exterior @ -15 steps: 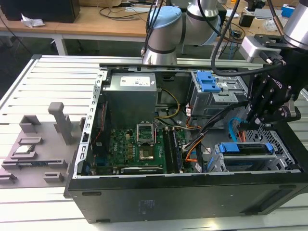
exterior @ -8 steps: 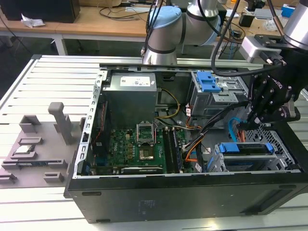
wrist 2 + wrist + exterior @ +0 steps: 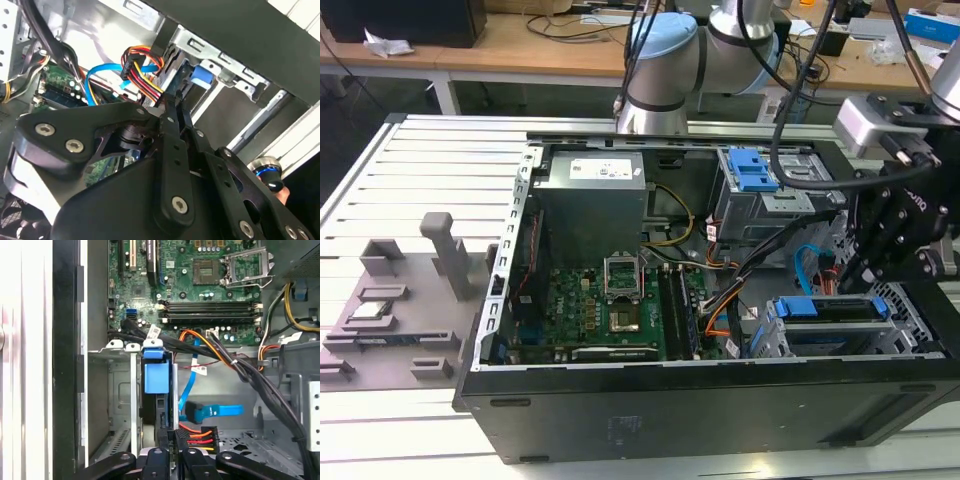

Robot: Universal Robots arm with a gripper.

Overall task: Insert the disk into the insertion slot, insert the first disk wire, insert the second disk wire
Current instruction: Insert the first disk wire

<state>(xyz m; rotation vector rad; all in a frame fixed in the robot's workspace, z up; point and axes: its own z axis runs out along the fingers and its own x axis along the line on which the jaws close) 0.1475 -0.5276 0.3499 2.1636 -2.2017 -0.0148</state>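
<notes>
While the disk (image 3: 825, 308) sits in the insertion slot (image 3: 912, 325), at the exterior view's four o'clock, the narrow-pinched gripper (image 3: 172, 102) hangs beside coloured wires (image 3: 146, 80).

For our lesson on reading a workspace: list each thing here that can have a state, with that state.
computer case: open, side panel off.
disk: sitting in the insertion slot.
blue data cable: connector loose, not in the disk.
power connector: held in the gripper, not in the disk.
processor socket: retaining frame swung open.
</notes>
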